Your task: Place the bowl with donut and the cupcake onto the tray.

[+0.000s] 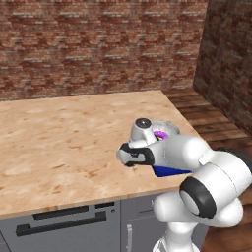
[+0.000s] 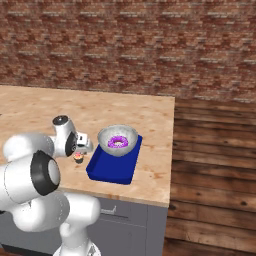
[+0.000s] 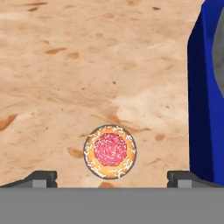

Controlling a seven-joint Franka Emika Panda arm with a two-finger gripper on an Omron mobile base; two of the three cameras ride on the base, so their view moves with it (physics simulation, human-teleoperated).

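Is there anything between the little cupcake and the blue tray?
No. In the hand view only bare wooden counter lies between the cupcake and the tray. The right base view shows the same small gap.

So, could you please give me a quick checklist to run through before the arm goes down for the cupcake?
1. Bowl on the tray: ok, it sits on the far end.
2. Donut in the bowl: ok.
3. Cupcake still off the tray: ok, it stands on the counter beside the tray's edge.
4. Gripper open: ok, the fingertips stand wide apart.
5. Gripper lined up: ok, in the hand view the cupcake lies between the fingertips.
6. Room on the tray for the cupcake: ok, the near end is bare.
7. Clearance between finger and tray wall: cannot tell.
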